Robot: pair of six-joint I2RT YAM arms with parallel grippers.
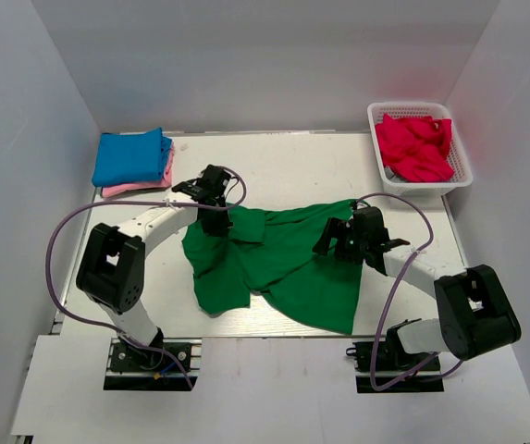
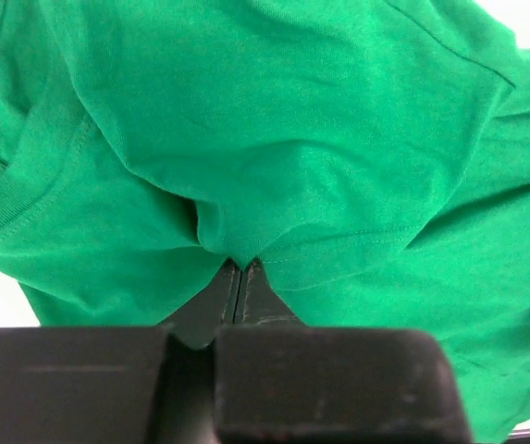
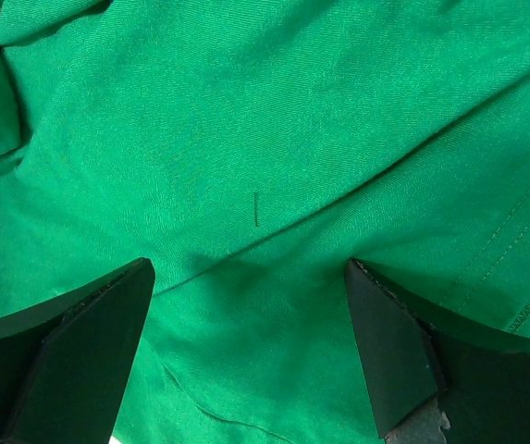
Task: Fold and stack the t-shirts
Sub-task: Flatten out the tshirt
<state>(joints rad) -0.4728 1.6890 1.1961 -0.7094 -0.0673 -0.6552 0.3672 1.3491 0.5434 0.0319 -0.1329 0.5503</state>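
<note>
A large dark green t-shirt [image 1: 283, 264] lies rumpled across the middle of the table. My left gripper [image 1: 215, 220] is shut on a pinch of its cloth near the upper left edge; in the left wrist view the fingertips [image 2: 239, 264] meet on a fold of the green shirt [image 2: 274, 139]. My right gripper [image 1: 331, 242] is open just above the shirt's right part; green cloth [image 3: 265, 139] fills the right wrist view between its fingers [image 3: 389, 342]. A folded blue shirt [image 1: 131, 155] lies on a pink one [image 1: 135, 188] at the back left. Red shirts [image 1: 416, 146] fill the basket.
A white lattice basket [image 1: 462, 157] stands at the back right corner. Grey walls enclose the table on three sides. Purple cables loop from both arms near the table's front edge.
</note>
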